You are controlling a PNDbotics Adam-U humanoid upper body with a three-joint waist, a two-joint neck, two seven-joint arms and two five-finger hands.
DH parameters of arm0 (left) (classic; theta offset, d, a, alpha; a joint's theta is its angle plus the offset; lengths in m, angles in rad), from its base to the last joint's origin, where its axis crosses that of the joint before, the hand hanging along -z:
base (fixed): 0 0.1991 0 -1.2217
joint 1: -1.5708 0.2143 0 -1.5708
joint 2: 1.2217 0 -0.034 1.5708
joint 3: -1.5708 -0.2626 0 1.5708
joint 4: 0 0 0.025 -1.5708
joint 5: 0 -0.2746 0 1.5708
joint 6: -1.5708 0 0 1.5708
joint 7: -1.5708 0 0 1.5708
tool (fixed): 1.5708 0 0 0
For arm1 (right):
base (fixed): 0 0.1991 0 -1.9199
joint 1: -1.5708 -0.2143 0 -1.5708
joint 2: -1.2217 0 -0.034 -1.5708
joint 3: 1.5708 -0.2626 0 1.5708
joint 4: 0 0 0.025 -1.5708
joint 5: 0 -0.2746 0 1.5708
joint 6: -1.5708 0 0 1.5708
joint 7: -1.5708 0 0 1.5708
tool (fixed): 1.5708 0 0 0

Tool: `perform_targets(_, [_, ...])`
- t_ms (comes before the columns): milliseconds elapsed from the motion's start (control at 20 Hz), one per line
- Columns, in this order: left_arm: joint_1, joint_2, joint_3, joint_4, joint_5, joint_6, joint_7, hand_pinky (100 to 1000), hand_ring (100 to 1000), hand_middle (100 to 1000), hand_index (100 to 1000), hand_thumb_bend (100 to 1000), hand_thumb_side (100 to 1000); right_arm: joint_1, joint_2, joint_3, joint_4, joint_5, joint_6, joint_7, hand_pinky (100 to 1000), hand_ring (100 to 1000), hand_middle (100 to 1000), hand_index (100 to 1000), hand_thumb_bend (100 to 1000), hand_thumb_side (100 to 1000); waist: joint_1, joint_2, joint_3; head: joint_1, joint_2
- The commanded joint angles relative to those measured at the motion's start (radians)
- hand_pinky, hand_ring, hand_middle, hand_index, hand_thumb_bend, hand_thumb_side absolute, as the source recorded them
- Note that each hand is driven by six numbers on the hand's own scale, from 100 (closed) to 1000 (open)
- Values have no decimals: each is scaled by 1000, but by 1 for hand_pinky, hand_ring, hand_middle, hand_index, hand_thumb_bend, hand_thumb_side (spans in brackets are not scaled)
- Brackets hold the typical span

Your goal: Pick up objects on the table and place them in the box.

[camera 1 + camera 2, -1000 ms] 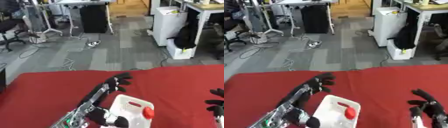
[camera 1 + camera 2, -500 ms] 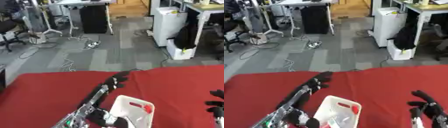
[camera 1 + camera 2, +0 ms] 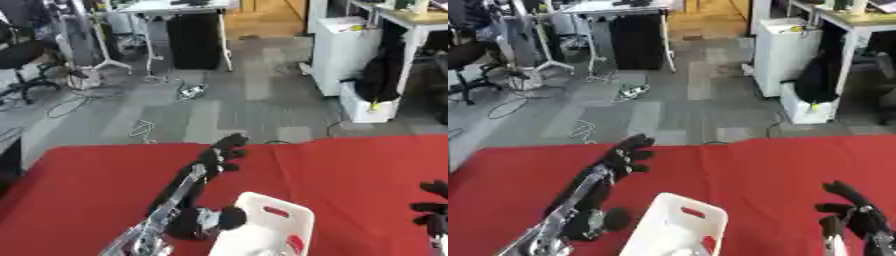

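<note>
While my left hand (image 3: 627,155) has stretched farther across the red counter (image 3: 350,165), fingers relaxed and empty, the white box (image 3: 677,227) sits lower in view, something red inside. My right hand (image 3: 852,212) waits apart, fingers up. Nothing loose shows to collect; my arm crowds the box.

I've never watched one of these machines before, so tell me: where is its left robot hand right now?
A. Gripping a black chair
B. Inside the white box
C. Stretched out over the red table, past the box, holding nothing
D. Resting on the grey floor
C: the left robot hand reaches out above the red table, beyond the white box, fingers relaxed and holding nothing.
</note>
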State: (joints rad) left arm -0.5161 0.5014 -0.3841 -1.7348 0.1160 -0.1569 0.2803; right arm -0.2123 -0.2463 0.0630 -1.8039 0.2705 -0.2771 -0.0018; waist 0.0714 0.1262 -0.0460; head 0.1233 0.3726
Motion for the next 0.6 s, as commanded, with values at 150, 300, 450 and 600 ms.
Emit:
perform_targets(150, [-2, -67, 88, -42, -55, -23, 66, 817, 886, 884, 955, 613, 873, -21, -15, -3, -14, -12, -2, -29, 650, 784, 867, 924, 100, 886, -7, -30, 29, 3, -31])
perform_targets(300, [6, -120, 123, -60, -103, -41, 92, 841, 897, 891, 955, 548, 925, -41, -11, -6, -17, -21, 2, -76, 685, 817, 885, 914, 100, 1000, -7, -36, 52, 10, -52])
perform_targets(450, [26, -179, 146, -75, -126, -65, 107, 867, 913, 902, 953, 472, 973, -66, -2, -4, -26, -34, 2, -123, 694, 824, 904, 920, 100, 1000, -10, -39, 72, 18, -79])
perform_targets(600, [52, -230, 163, -84, -134, -105, 116, 891, 920, 908, 948, 373, 1000, -99, 9, 2, -37, -43, -2, -158, 711, 837, 934, 946, 100, 1000, -18, -36, 88, 27, -110])
